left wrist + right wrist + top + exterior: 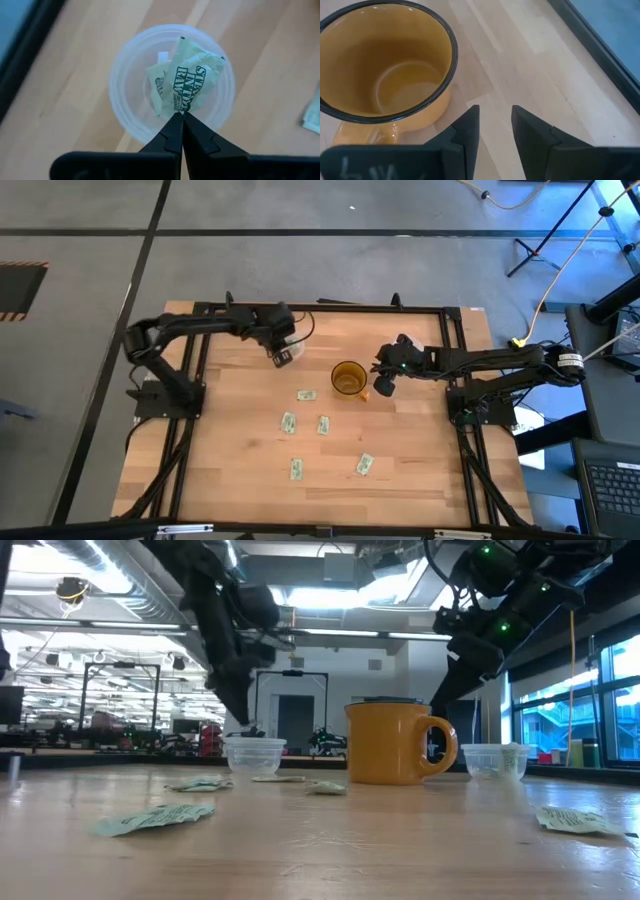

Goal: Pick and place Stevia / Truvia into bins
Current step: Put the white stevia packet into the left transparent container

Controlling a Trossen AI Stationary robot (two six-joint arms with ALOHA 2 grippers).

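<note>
L gripper (179, 116) sits over a clear bin (125, 75) at desk's (240, 470) far left, jaws pinched on a Stevia packet (192, 82) above it. R gripper (495, 125) hangs by yellow mug (385, 60), jaws slightly apart, empty. Five packets (306, 394) lie loose mid-desk.

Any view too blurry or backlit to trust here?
Low view: arms silhouetted against bright ceiling lights and windows; nearest packet soft, yellow mug sharper. Left wrist view: packet print readable above the clear cup. High view: blue spill at the right edge.
</note>
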